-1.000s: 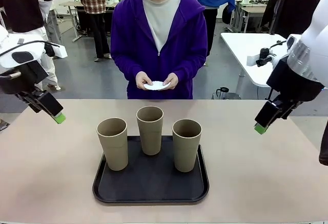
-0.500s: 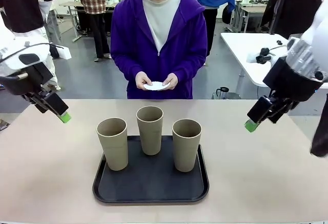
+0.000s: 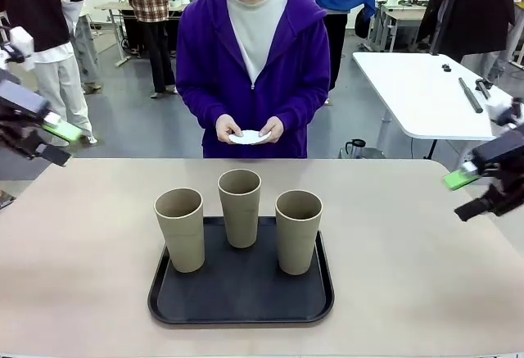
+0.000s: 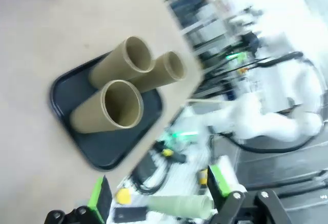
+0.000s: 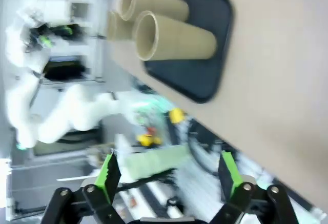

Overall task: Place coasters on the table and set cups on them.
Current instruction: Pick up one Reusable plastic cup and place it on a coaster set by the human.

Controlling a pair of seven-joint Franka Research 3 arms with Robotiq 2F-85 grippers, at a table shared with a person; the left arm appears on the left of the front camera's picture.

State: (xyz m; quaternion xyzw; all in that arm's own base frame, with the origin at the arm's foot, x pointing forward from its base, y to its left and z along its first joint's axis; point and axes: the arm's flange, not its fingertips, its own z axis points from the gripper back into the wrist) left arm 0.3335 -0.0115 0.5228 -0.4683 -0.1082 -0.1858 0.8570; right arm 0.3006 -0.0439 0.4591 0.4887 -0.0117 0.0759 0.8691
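Observation:
Three tan cups stand upright on a black tray (image 3: 168,305) in the middle of the table (image 3: 74,251): left cup (image 3: 180,228), middle cup (image 3: 240,207), right cup (image 3: 298,231). At the far side a person holds the white coasters (image 3: 250,137) in both hands. My left gripper (image 3: 51,142) hovers open at the table's far left edge. Over the far right edge my right gripper (image 3: 468,195) is open too. Nothing is between either pair of fingers. The left wrist view has the cups (image 4: 110,111) and tray (image 4: 105,155) beyond its gripper (image 4: 159,198). The right wrist view has cups (image 5: 174,39) beyond its gripper (image 5: 166,175).
A white table (image 3: 409,88) with black rods stands behind at the right. Other people stand farther back in the room. Bare tabletop stretches on both sides of the tray and in front of the person.
Both arms have swung outward from the tray, the left to the picture's left edge, the right to the right edge, with wrists rolled. Cups and the person's hands have not moved.

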